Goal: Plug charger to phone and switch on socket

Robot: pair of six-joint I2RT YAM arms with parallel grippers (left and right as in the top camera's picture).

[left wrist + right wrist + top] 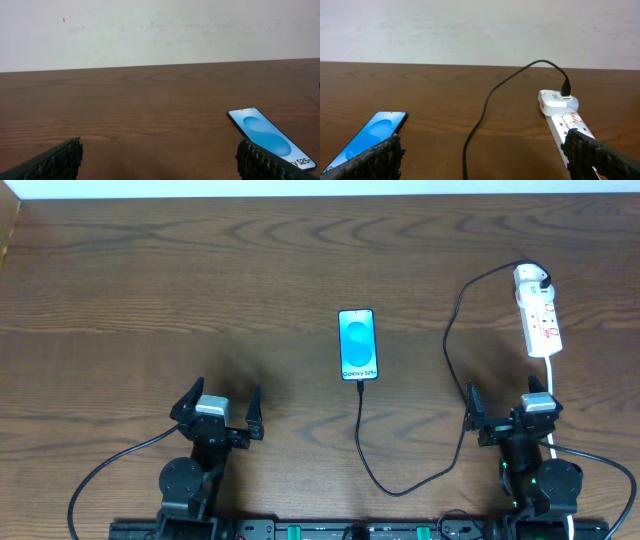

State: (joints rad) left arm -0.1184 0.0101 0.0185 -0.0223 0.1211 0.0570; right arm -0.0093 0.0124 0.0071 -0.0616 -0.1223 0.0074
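The phone [357, 345] lies flat mid-table with its blue screen lit; it also shows as the phone [272, 137] and the phone [370, 135]. The charger's black cable [452, 370] runs from the phone's near edge, where its tip seems seated, loops toward me and rises to the white adapter [533, 277]. That adapter [559, 100] sits in the far end of the socket [542, 320], a white strip with red marks, seen again as the socket [568, 125]. My left gripper [224, 392] is open over bare wood, left of the phone. My right gripper [505, 392] is open, near the socket's near end.
The strip's white cord [552, 380] runs toward me beside the right gripper. The cable [480, 120] crosses the wood between the phone and the socket. A pale wall stands behind the table's far edge [160, 65].
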